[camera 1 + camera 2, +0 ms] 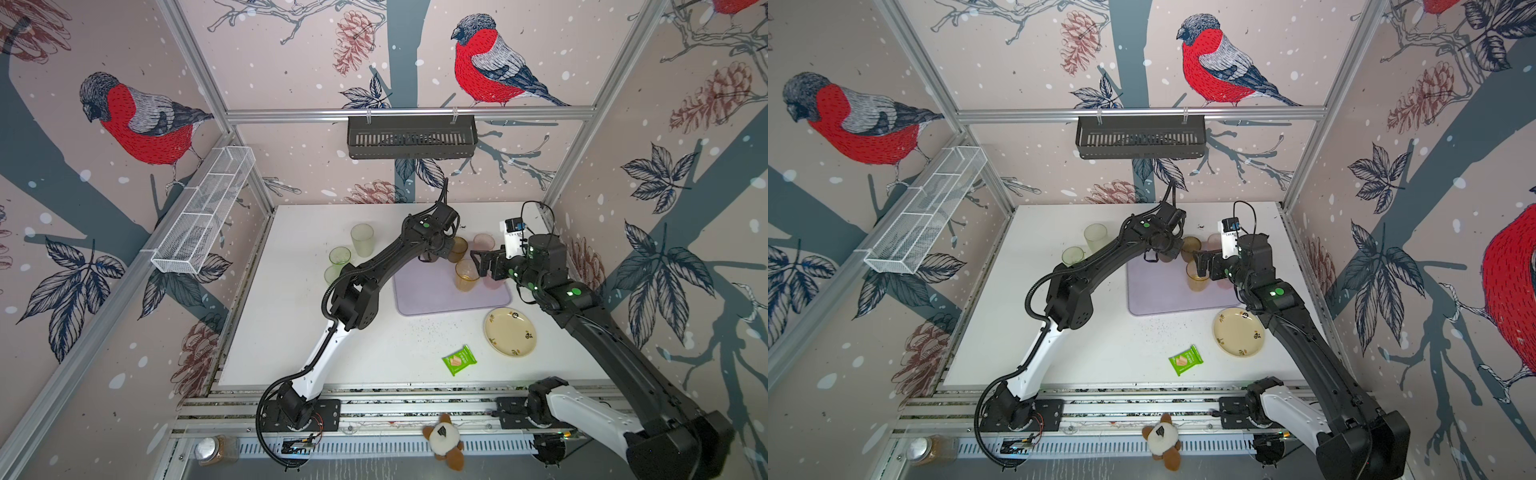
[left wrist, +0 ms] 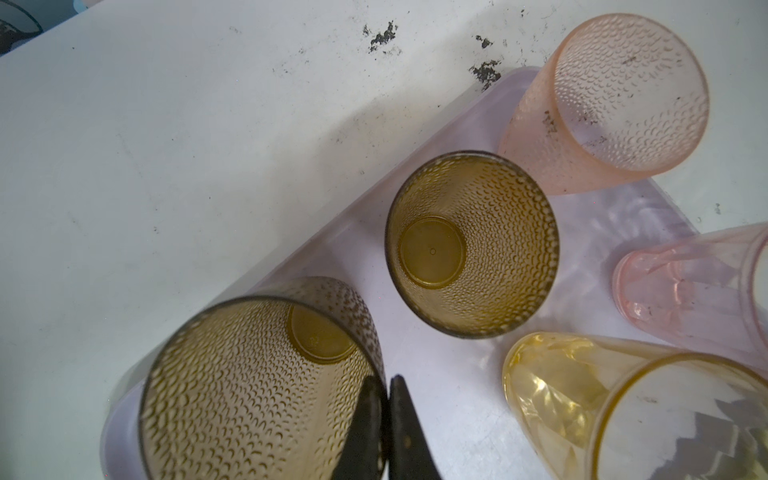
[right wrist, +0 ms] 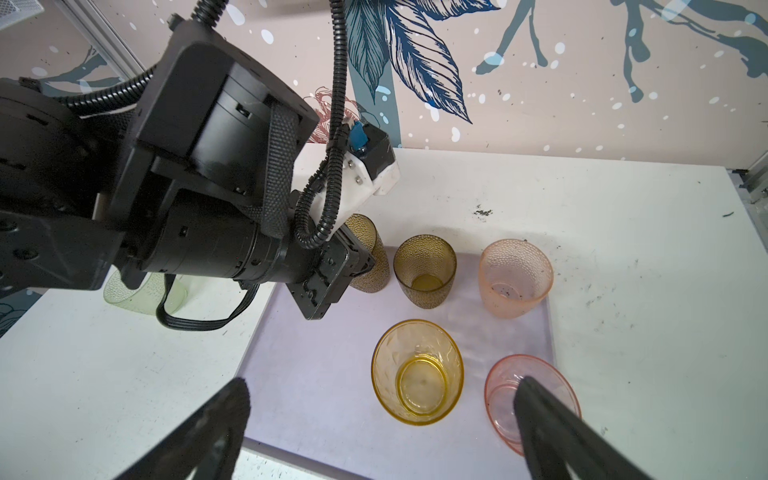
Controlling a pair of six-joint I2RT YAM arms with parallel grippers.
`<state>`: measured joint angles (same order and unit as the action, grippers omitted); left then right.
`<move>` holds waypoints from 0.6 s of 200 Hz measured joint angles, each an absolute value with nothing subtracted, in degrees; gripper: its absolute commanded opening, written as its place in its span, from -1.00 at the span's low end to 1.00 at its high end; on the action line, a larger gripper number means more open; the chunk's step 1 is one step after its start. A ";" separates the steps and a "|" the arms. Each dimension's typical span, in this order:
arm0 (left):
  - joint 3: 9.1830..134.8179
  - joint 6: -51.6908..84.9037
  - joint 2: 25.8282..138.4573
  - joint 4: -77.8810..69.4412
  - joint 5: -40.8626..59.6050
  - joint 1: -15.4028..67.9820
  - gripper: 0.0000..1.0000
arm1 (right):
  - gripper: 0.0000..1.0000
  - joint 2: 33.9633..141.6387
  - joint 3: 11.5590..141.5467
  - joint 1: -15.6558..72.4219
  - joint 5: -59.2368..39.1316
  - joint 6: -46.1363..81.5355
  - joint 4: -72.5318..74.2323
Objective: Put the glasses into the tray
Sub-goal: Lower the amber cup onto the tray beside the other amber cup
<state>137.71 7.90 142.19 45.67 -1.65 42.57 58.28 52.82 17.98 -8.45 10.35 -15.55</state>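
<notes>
The lilac tray (image 1: 432,297) (image 3: 316,374) holds several glasses. A dotted brown glass (image 2: 249,395) (image 3: 370,253) is at its far left corner, and my left gripper (image 2: 386,380) (image 1: 430,257) is shut on its rim wall, one finger inside and one outside. Beside it stand a second brown glass (image 2: 469,245) (image 3: 424,270) and a dotted pink glass (image 2: 602,104) (image 3: 515,278). Nearer are an amber glass (image 3: 417,374) (image 1: 466,275) and a smooth pink glass (image 3: 507,386). My right gripper (image 3: 382,390) (image 1: 478,262) hangs open above these two, holding nothing. Two green glasses (image 1: 340,255) and a frosted glass (image 1: 362,240) stand on the table left of the tray.
A cream flowered plate (image 1: 510,332) lies right of the tray's near corner, with a green snack packet (image 1: 459,360) in front of it. A black basket (image 1: 411,137) hangs on the back wall and a white mesh basket (image 1: 203,212) on the left wall.
</notes>
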 measured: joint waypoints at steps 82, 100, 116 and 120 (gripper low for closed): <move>137.71 7.46 142.32 45.52 -1.61 42.63 -0.84 | 0.99 58.26 52.80 17.56 -8.47 10.35 -15.38; 137.71 7.46 142.39 45.43 -1.54 42.63 -0.80 | 0.99 58.26 52.73 17.47 -8.45 10.35 -15.35; 137.71 7.49 142.52 45.50 -1.48 42.74 -0.78 | 0.99 58.26 52.69 17.45 -8.47 10.35 -15.35; 137.71 7.46 142.58 45.58 -1.45 42.74 -0.78 | 0.99 58.26 52.69 17.45 -8.47 10.35 -15.35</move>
